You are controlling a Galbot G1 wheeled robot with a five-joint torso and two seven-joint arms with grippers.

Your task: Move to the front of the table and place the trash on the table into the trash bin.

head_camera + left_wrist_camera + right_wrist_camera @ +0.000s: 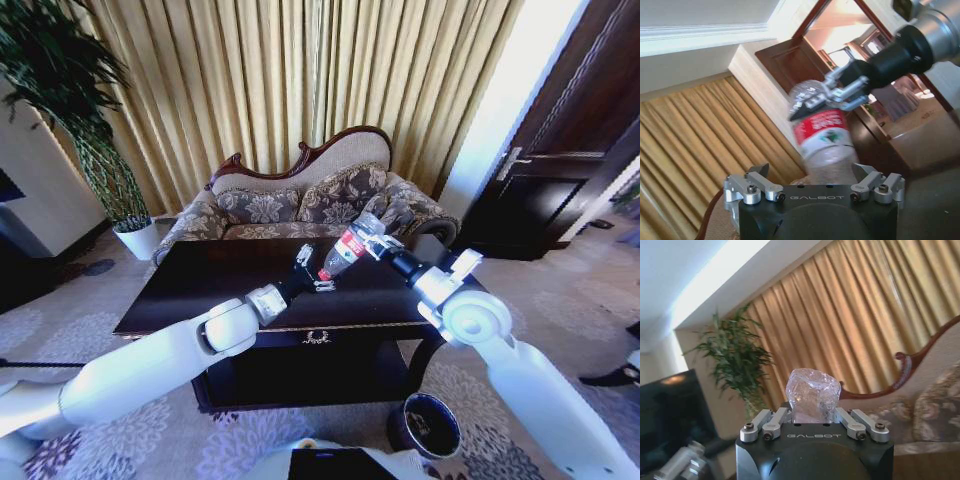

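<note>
A clear plastic bottle [345, 250] with a red label and red cap hangs tilted above the dark table [200, 290], near its far edge. My right gripper [372, 240] is shut on the bottle's base end. In the left wrist view it clamps the bottle [822, 135] above the label. In the right wrist view the bottle's base [812, 392] sticks up between that gripper's jaws. My left gripper [315, 272] is at the cap end, open, with its fingers [760, 172] spread on either side of the bottle. The dark round trash bin [425, 425] stands on the carpet by the table's near right corner.
A patterned sofa [300, 205] stands right behind the table in front of gold curtains. A plant in a white pot [135, 238] is at the far left. A dark door [560, 150] is at the right. Patterned carpet surrounds the table.
</note>
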